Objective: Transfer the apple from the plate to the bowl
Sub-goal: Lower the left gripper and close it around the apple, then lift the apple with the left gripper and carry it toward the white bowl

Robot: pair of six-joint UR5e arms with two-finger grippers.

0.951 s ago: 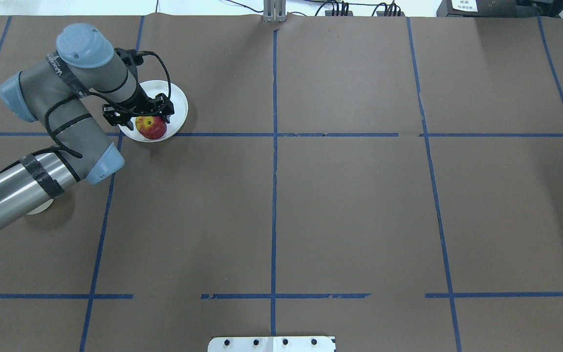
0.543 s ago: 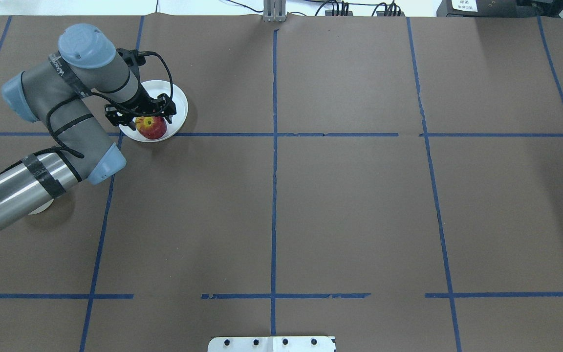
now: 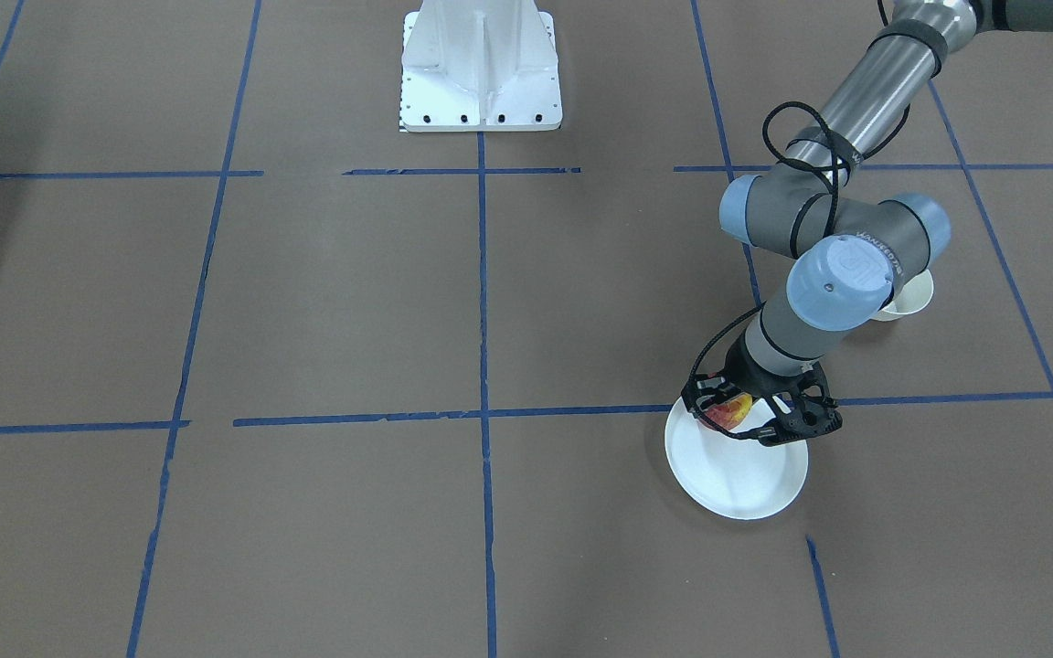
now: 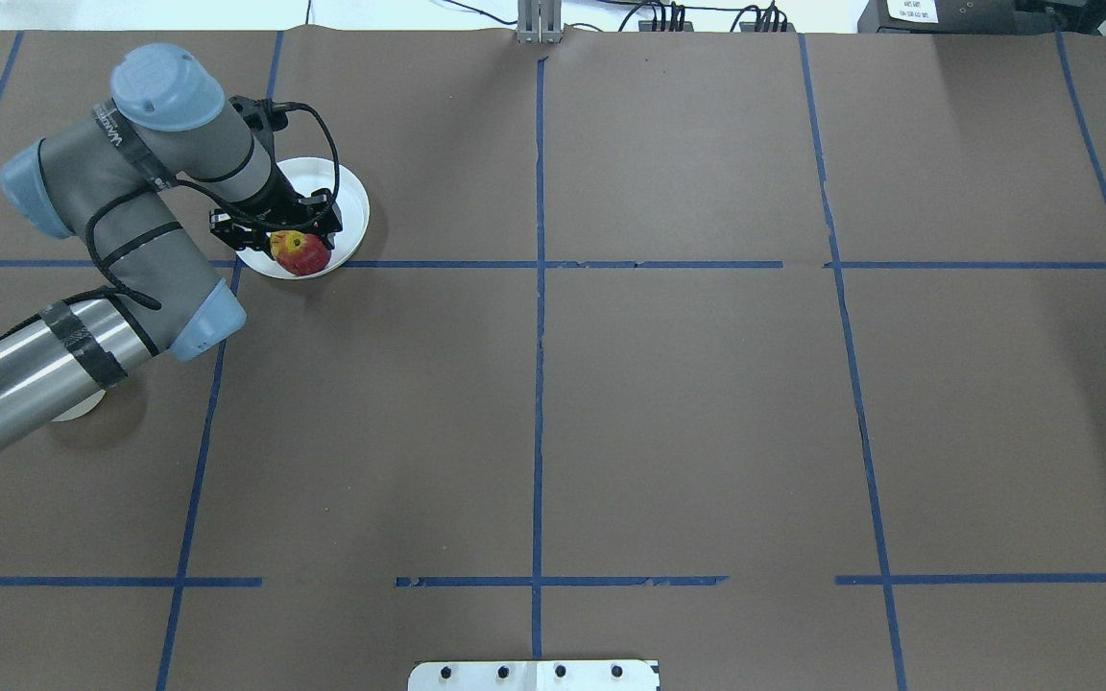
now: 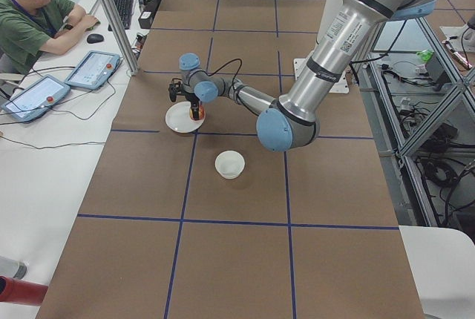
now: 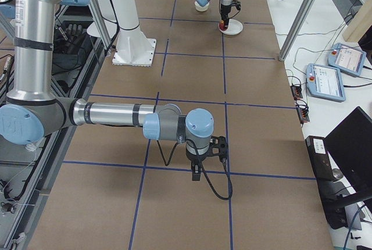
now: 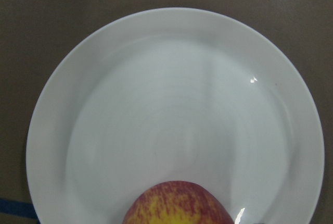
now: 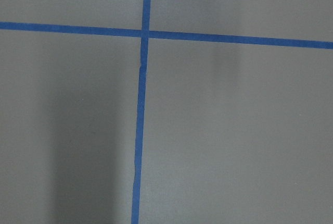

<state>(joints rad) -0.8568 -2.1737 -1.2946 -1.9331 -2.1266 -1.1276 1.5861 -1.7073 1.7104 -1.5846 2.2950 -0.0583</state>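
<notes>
The red apple [image 4: 302, 255] with a yellow patch lies on the white plate [image 4: 349, 197], near the rim on the robot's side. My left gripper [image 4: 276, 231] hangs low over the apple, its jaws closed on either side of it, so it grips the apple. The front view shows the apple [image 3: 728, 413] between the black fingers [image 3: 803, 424] above the plate [image 3: 746, 480]. The left wrist view shows the apple's top [image 7: 177, 207] at the bottom edge of the plate [image 7: 156, 104]. The off-white bowl [image 5: 229, 164] stands nearer the robot, partly hidden under the arm [image 4: 73, 409]. My right gripper [image 6: 204, 160] hangs over bare table; I cannot tell its state.
Brown paper with blue tape lines covers the table [image 4: 687, 403]. The white robot base [image 3: 481, 68] stands at the middle of the near edge. An operator [image 5: 33, 22] sits at a side desk with tablets.
My left gripper has closed around the apple. The apple stays on the plate.
</notes>
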